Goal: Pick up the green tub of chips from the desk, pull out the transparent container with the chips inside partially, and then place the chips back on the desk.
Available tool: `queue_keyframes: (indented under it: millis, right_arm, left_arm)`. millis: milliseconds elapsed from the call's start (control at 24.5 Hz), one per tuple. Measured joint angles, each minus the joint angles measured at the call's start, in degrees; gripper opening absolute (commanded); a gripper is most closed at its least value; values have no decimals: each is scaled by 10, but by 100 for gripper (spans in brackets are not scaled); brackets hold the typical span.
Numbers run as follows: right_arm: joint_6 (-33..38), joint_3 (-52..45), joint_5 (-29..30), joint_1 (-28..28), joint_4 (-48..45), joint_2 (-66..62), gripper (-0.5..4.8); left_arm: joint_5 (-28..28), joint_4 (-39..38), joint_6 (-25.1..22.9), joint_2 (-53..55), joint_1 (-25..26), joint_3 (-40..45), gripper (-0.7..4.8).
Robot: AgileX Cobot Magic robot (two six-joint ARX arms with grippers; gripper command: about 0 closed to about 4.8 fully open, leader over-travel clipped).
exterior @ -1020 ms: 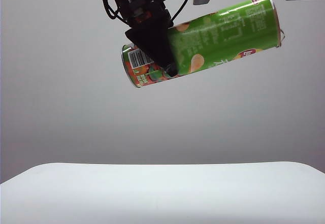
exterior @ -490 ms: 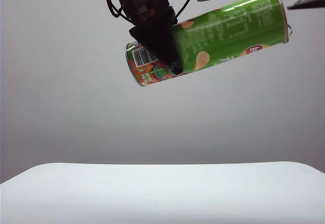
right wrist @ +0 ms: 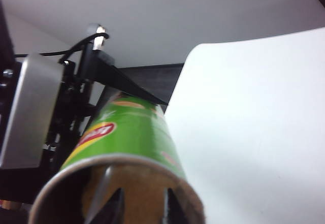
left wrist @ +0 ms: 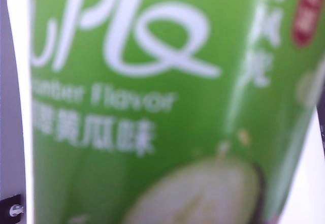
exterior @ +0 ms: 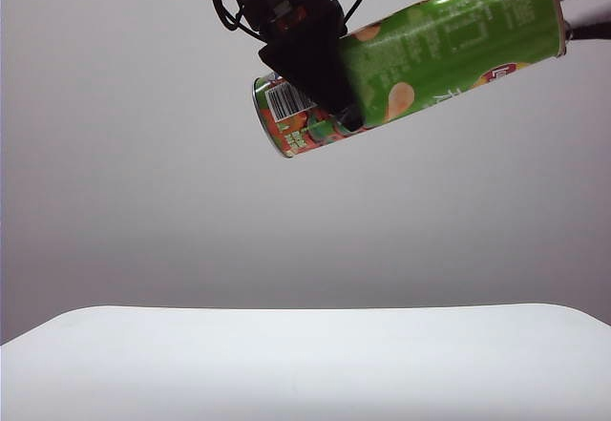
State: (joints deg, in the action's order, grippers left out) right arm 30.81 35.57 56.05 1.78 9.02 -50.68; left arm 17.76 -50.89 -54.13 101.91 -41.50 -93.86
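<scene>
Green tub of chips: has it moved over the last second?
Yes. The green tub of chips has drifted right and slightly up, farther above the desk.

One green tub of chips hangs above one white tabletop, between two grippers: the left gripper and the right gripper.

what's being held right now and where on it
The left gripper clamps the green tub of chips near its barcode end; the right gripper reaches into its open mouth, grip unclear.
</scene>
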Motion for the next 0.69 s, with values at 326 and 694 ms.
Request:
queue_keyframes:
  millis: [326,694]
  right_arm:
    - [-32,0,1,1,15,0,105]
    - [-38,0,-8,1,20,0,105]
  left_arm:
    - [-56,-4,0,0,16,0,151]
    - [-21,-14,-1,0,21,3,151]
